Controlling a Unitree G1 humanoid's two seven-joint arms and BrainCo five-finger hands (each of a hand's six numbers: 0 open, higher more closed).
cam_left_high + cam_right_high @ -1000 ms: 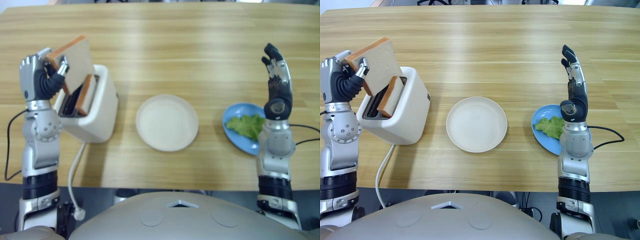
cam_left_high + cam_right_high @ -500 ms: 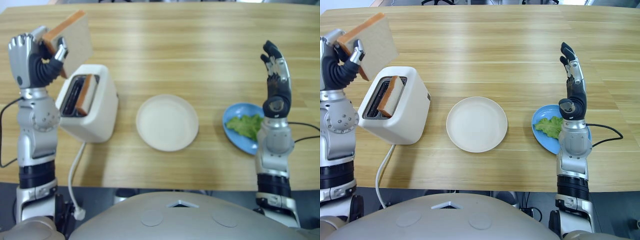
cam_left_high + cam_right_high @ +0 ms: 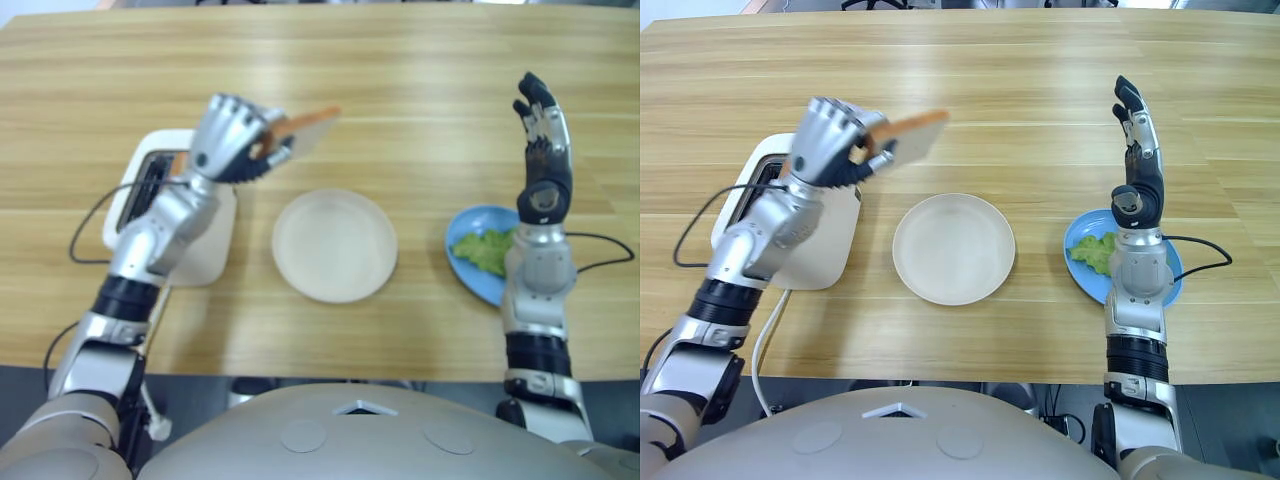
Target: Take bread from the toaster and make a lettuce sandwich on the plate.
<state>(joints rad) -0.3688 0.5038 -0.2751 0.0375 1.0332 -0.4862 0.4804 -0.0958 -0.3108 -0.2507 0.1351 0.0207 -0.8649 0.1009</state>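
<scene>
My left hand (image 3: 230, 140) is shut on a slice of bread (image 3: 305, 130), holding it nearly upright in the air between the white toaster (image 3: 212, 250) and the cream plate (image 3: 334, 245). The slice sits above the plate's far left rim. A second slice in the toaster slot is mostly hidden behind my left arm. The plate has nothing on it. My right hand (image 3: 540, 115) is raised upright with fingers straight, above a blue dish (image 3: 478, 281) that holds a lettuce leaf (image 3: 482, 249).
The toaster's white cord (image 3: 768, 335) trails off the table's near edge at the left. A black cable (image 3: 1208, 250) runs from my right forearm across the table at the right. Bare wooden tabletop (image 3: 400, 90) stretches across the far side.
My left hand has swung right and down from above the toaster toward the plate, turning the bread so that its crust edge faces up. The right hand has barely shifted.
</scene>
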